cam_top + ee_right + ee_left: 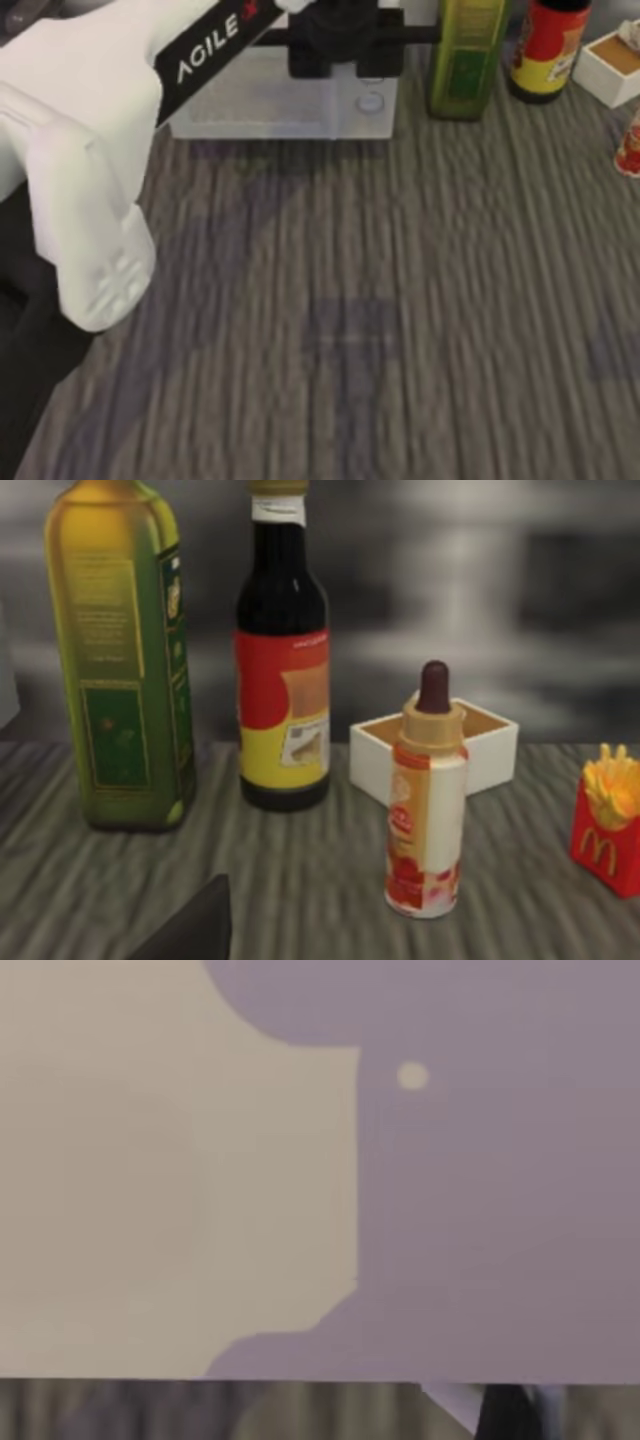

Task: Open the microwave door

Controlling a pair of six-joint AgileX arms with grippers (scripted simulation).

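Note:
The white microwave stands at the table's far edge, left of centre, its front facing me. The microwave door, with its grey mesh window, lies flat against the front, beside a round silver knob. My left arm reaches in from the left, and its black gripper hangs over the top front of the microwave, above the door's right side. In the left wrist view a flat pale surface, partly in shadow, fills nearly everything. My right arm is outside the top view; a dark bit of its gripper shows low in its wrist view.
Right of the microwave stand a green oil bottle and a dark sauce bottle with a red and yellow label. Farther right are a small white box, a red and white dropper bottle and a red fries carton.

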